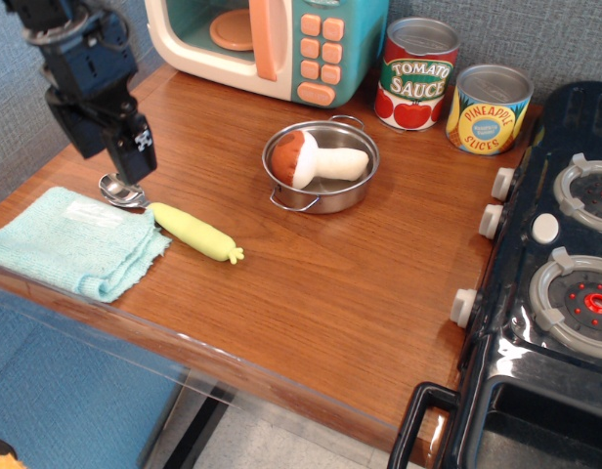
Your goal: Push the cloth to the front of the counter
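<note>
The pale aqua-mint cloth (71, 244) lies folded and flat at the front left corner of the brown wood counter (321, 283), its near edge almost at the counter's front rim. My black gripper (133, 161) hangs above the counter just behind the cloth's back right corner, lifted off it and holding nothing. Its dark fingers are open.
A small silver spoon-like piece (120, 190) lies under the gripper. A yellow-green toy vegetable (195, 232) lies beside the cloth's right edge. A steel pan (325, 191) holds a toy mushroom (321, 161). Toy microwave (272, 44), two cans (418, 73), black stove (565, 264) right.
</note>
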Robot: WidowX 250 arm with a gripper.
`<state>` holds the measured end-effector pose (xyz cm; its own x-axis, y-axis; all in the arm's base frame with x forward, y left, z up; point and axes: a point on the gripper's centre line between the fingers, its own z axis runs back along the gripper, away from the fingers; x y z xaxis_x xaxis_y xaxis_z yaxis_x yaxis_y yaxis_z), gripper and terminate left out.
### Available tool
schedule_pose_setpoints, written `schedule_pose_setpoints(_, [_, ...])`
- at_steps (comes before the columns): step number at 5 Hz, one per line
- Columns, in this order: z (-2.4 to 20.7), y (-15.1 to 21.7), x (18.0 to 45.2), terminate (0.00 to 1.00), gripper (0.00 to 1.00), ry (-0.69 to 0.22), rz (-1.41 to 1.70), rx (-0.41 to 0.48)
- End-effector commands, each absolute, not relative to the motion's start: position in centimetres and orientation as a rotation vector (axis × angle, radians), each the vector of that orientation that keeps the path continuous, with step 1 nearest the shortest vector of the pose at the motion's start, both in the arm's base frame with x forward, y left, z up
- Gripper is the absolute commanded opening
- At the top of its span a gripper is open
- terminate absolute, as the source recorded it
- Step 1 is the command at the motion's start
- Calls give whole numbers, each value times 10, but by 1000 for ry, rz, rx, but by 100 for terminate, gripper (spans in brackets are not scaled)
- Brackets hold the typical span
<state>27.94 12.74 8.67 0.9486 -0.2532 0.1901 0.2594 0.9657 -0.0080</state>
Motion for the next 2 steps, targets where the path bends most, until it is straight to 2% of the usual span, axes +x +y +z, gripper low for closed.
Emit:
schedule_pose_setpoints(1, [104,126,276,0,100,-178,-221,37])
schedule_pose_setpoints(2, [104,126,276,100,100,-178,-221,37])
